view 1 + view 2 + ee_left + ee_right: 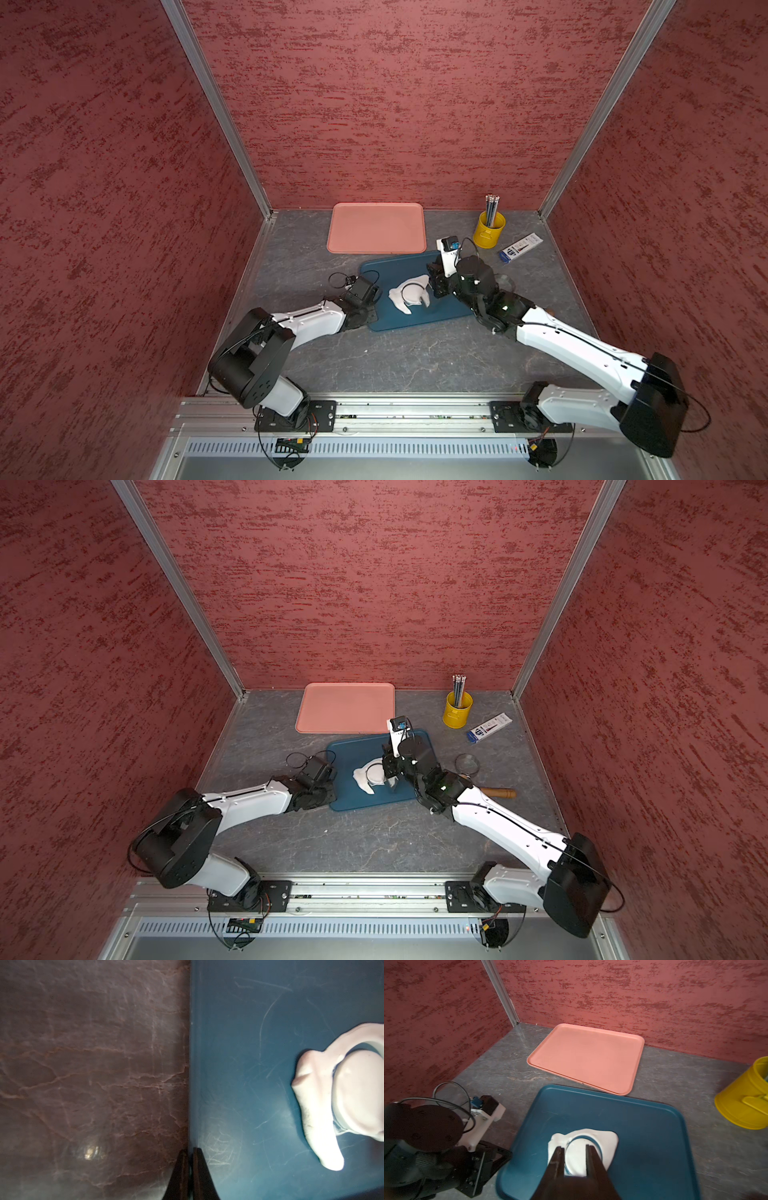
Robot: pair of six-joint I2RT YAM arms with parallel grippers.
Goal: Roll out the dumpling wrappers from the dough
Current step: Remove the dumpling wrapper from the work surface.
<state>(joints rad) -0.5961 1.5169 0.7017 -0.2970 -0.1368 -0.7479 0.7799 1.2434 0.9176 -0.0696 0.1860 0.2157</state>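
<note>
The dough [398, 302] [361, 784] is a flat white irregular sheet on the blue tray [395, 266] [643, 1136]. A round dumpling wrapper [412, 293] [357, 1095] [576, 1155] is cut out of its middle. It looks bulged and raised above the sheet. My right gripper [575, 1147] [392, 783] is raised above the wrapper, jaws a little apart with the disc below them. My left gripper [188, 1151] [371, 314] is shut on the tray's left rim.
An empty pink tray [376, 227] lies behind the blue one. At the back right stand a yellow cup [490, 229] of pencils and a small box [520, 248]. A clear ring cutter [467, 764] and a wooden rolling pin [498, 792] lie right of the right arm.
</note>
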